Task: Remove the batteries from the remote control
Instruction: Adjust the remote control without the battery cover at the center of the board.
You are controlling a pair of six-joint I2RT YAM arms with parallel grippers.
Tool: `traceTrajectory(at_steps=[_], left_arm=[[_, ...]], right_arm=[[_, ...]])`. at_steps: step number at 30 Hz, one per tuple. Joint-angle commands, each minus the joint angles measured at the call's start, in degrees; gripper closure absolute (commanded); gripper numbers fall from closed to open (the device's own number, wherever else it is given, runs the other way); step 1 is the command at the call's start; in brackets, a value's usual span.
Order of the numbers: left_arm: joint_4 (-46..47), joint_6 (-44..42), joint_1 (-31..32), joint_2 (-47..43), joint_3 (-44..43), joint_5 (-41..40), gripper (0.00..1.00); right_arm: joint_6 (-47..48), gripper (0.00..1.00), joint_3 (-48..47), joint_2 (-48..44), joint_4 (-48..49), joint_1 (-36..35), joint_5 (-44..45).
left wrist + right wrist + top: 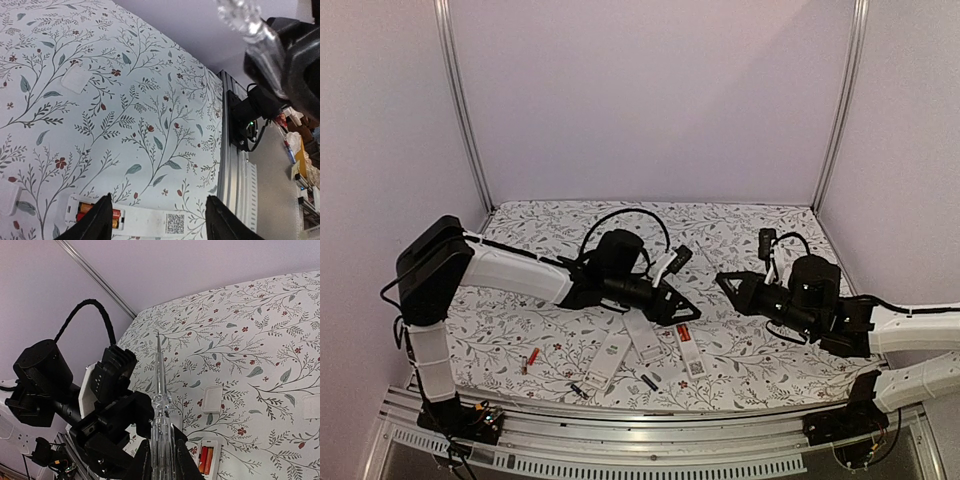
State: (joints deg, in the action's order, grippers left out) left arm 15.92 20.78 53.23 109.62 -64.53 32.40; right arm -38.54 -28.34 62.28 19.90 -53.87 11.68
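Floral cloth covers the table (750, 225); toward its near edge the batteries (95, 211) are seated in a remote (145, 218). The left gripper (159, 221) is held apart above it, and the right gripper (162, 463) is clamped on a clear tool (159, 390). Unpinned, the remote could be skidded by prying.

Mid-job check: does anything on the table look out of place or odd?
No damage visible. Loose cells lie scattered near the near edge: a red battery and two dark batteries. Two white covers lie apart, and one open remote has red-orange batteries inside. The right claw grips a clear tool.
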Motion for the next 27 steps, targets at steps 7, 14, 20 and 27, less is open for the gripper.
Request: traceTrajectory(at_steps=[7,14,20,27], left_arm=[[-12.1,-4.9,2.4,14.3,-14.9,-2.7,0.38],[-19.9,-7.3,3.1,18.6,-20.6,-6.5,0.39],[-22.5,-8.9,3.2,17.1,-18.9,-8.5,0.39],[-22.8,-9.2,3.7,12.4,-12.7,-7.2,0.40]], right_arm=[[-1.4,0.98,2.8,-5.4,-5.2,0.3,3.8],[-1.8,0.98,2.9,-5.9,-5.5,0.3,3.8],[-2.1,0.98,2.9,-5.6,-5.5,0.3,3.8],[-2.1,0.98,2.9,-5.4,-5.5,0.3,3.7]])
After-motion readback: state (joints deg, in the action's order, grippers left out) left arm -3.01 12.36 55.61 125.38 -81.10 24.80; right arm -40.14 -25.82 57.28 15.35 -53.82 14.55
